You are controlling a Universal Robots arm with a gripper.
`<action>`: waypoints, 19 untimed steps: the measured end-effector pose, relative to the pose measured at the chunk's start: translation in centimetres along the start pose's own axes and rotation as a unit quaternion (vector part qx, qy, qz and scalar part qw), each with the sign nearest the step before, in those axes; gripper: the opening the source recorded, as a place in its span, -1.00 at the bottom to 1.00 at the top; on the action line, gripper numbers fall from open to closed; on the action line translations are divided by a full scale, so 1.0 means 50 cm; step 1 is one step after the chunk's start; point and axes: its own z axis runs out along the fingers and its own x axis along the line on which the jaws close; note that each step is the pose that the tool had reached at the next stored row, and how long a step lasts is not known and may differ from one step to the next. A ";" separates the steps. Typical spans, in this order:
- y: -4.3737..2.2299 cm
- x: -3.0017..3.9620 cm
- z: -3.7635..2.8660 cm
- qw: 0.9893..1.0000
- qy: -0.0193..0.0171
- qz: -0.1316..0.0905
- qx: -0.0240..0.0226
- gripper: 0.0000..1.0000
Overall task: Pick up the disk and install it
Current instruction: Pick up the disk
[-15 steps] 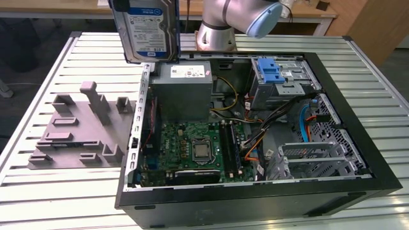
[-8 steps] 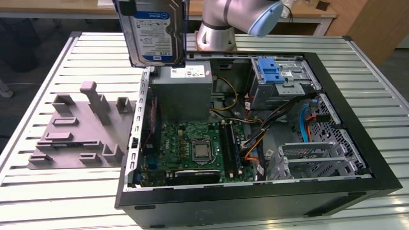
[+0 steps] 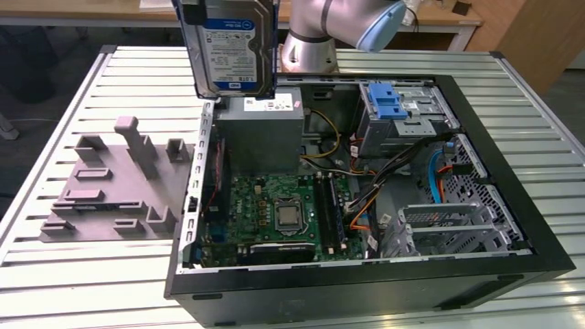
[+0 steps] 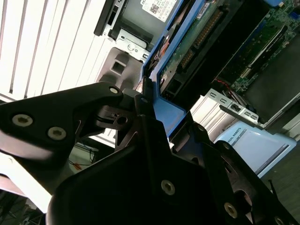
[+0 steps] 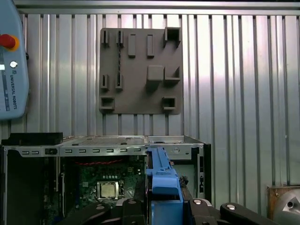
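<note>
In the exterior view the disk point(image 3: 229, 48) hangs above the open computer case point(image 3: 366, 288). Carrying it well likely means a firm, plumb hold clear of the case wall. Its long axis stands vertical, label outward. In the second wrist view the claw point(image 4: 161, 115) clamps its blue frame. In the first wrist view it shows edge-on.

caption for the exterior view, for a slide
The disk held upright above the open computer case, over its grey metal box; grey fixture plate beside it on the slatted table

Silver arm point(image 3: 311, 24) with pale-blue joint cap point(image 3: 382, 26); black, screw-studded claw point(image 4: 161, 117).
</note>
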 end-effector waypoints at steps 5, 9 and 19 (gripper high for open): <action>0.000 0.000 0.000 1.000 0.000 0.000 0.000 -0.27; 0.000 0.000 0.000 1.000 0.000 0.000 0.000 -0.27; -0.009 0.035 -0.001 1.000 0.000 0.000 0.000 -0.27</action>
